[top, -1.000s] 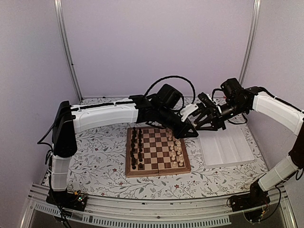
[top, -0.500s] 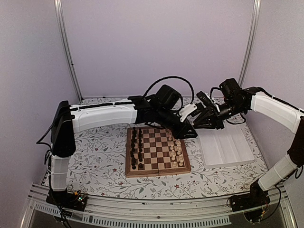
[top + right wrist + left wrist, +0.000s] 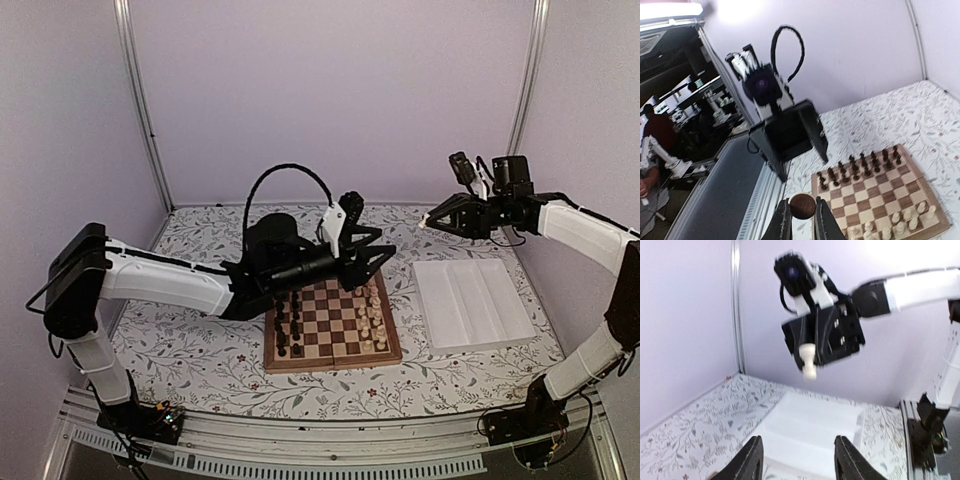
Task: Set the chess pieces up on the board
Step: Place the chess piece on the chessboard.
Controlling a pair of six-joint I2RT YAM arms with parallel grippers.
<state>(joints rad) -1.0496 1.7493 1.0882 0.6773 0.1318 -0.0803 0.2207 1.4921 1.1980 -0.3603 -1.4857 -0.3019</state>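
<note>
The board (image 3: pixel 330 364) lies in the middle of the table, with dark pieces (image 3: pixel 288 315) in its left columns and pale chess pieces (image 3: pixel 372 322) in its right columns. High over the far end of the white tray, my right gripper (image 3: pixel 429 222) is shut on one pale piece (image 3: pixel 808 361). In the right wrist view that piece's round brown base (image 3: pixel 802 206) shows between the fingers. My left gripper (image 3: pixel 379 258) hangs open and empty above the board's far right corner. Its fingers (image 3: pixel 752 460) frame the tray.
A white ridged tray (image 3: pixel 475 300) lies right of the board, on the flowered cloth (image 3: pixel 200 340). The left arm reaches high across the table's left half. Purple walls and metal corner posts (image 3: pixel 140 100) close in the back and sides.
The two grippers were together over the board's far right corner. The left has opened and drawn back left and higher; the right has lifted away to the right with the pale piece.
</note>
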